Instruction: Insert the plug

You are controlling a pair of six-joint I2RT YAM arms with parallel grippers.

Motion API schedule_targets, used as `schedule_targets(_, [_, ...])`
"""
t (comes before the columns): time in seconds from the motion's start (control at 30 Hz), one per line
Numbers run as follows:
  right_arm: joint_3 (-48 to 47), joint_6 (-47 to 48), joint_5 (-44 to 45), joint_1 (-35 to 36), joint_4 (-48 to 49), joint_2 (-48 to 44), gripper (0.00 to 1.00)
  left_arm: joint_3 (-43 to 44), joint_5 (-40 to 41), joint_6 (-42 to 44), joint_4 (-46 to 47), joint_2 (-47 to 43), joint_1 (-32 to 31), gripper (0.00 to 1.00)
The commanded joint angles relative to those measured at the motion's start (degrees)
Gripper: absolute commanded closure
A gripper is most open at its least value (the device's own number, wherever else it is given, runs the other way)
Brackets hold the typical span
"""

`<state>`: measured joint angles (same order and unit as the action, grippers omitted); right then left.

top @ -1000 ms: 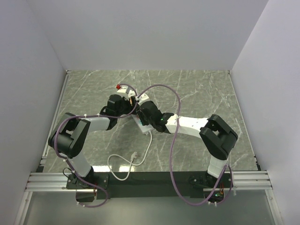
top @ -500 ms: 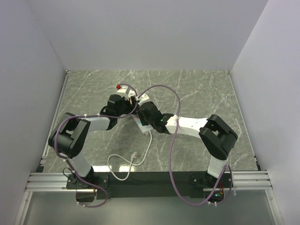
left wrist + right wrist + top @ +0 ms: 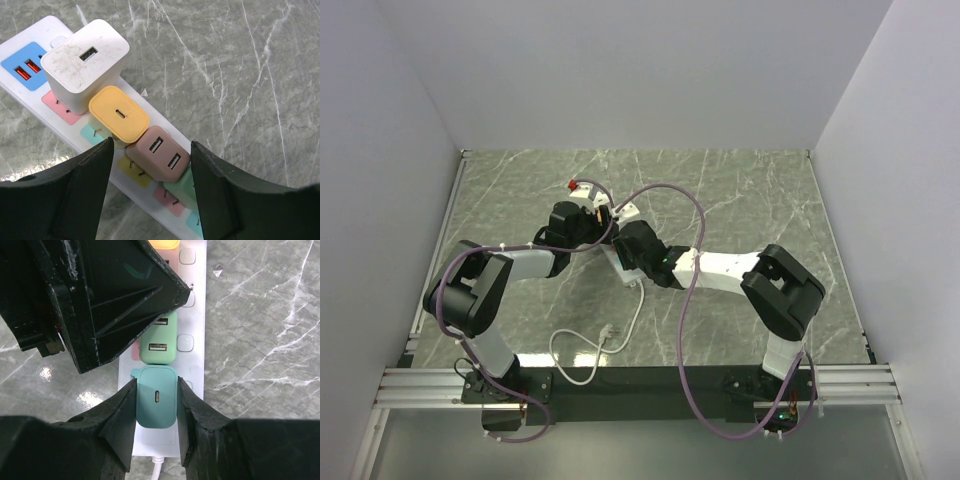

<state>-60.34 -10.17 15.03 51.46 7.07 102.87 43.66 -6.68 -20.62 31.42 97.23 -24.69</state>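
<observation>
A white power strip with coloured sockets lies on the marble table; it also shows in the right wrist view and in the top view. A white charger, an orange one, a pink one and a green one stand in it. My right gripper is shut on a teal plug standing on the strip's end socket beside the green charger. My left gripper is open, its jaws straddling the pink charger over the strip.
The strip's white cable loops on the table toward the near edge. The left gripper's black body hangs close above the strip just beyond my right fingers. White walls enclose the table on three sides.
The right arm has barely moved. The left arm and the strip have not visibly moved.
</observation>
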Motion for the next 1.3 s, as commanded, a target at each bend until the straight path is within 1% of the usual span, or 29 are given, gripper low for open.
schedule_targets(0.0, [3.29,-1.87,-1.84,0.66,-4.96,2.95,1.00,1.25,-0.97,1.37,-1.62,0.07,-0.10,0.32])
schedule_targets(0.37, [5.75,-3.27,-1.67,1.36,-5.84,3.13,1.00,1.34,-1.06,1.46,-1.71,0.15,-0.10,0.32])
schedule_targets(0.83, [7.60,-5.12,-1.32,4.08,-8.04,6.38,1.00,0.90,-0.79,1.64,-1.98,-0.37,-0.10,0.32])
schedule_targets(1.27, [10.59,-8.28,-4.92,5.14,-8.38,8.92,1.00,0.64,-0.97,1.64,-2.15,-0.29,-0.10,0.32])
